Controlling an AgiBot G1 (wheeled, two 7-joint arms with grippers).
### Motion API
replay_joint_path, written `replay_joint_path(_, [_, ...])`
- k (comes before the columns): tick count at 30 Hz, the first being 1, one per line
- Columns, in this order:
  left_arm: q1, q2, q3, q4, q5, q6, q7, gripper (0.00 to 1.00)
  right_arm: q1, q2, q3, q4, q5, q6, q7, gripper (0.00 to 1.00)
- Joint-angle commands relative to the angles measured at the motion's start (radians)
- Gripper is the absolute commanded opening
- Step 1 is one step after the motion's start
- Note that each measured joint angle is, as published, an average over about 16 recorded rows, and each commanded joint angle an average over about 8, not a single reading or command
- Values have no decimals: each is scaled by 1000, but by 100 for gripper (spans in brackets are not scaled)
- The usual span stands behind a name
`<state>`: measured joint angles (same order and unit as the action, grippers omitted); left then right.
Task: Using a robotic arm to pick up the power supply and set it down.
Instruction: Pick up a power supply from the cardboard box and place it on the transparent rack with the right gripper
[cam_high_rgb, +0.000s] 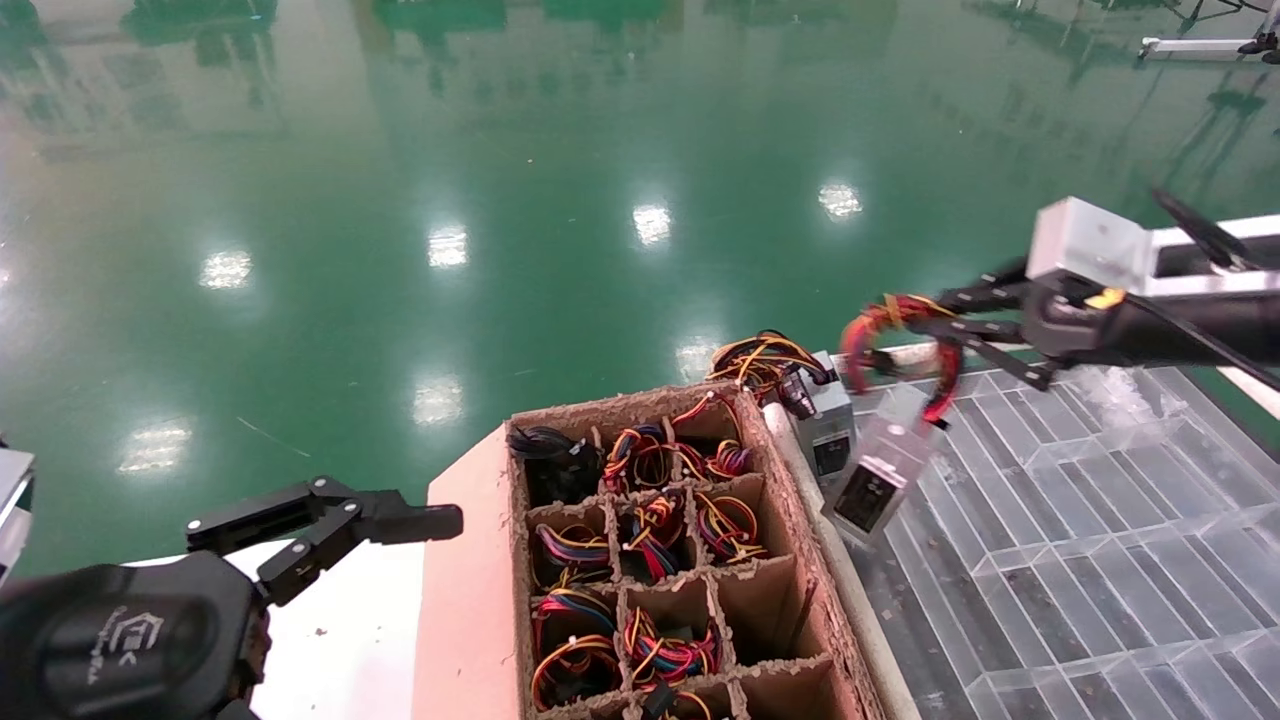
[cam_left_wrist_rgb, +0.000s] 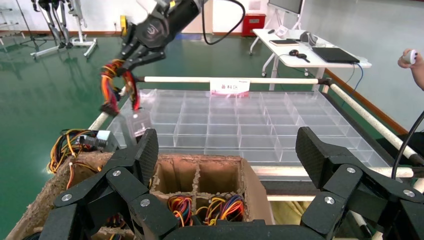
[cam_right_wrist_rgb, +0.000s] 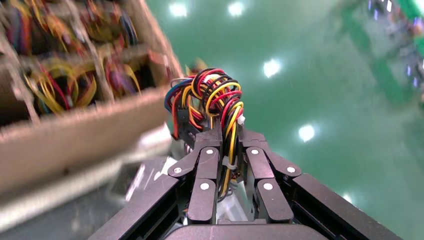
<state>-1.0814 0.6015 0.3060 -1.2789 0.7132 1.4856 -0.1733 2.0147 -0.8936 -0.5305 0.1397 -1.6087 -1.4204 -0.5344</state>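
- Head view: the right gripper (cam_high_rgb: 925, 325) of the robotic arm (cam_high_rgb: 1150, 325) has its jaws clamped on the red wire bundle (cam_high_rgb: 880, 330); the power supply (cam_high_rgb: 880, 470) hangs tilted below, above the clear compartment tray (cam_high_rgb: 1080, 520).
- Left gripper (cam_high_rgb: 400, 520) sits beside the cardboard divider box (cam_high_rgb: 660, 560), jaws spread wide.
- A second grey supply (cam_high_rgb: 825, 425) lies between box and tray.

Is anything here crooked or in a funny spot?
Yes. The power supply dangles tilted in the air by its wires from the right gripper, over the clear tray. Another grey box sits outside the cardboard crate, wedged beside it. The left gripper waits open.
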Motion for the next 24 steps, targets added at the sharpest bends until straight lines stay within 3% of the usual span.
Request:
replay_joint_path(1, [0, 0, 0, 0, 0, 0, 0, 100, 7, -15, 5, -9, 11, -19, -16, 0])
replay_joint_path(24, [0, 0, 1, 0, -1, 0, 1, 100, 96, -24, -5, -91, -3, -68, -100, 0])
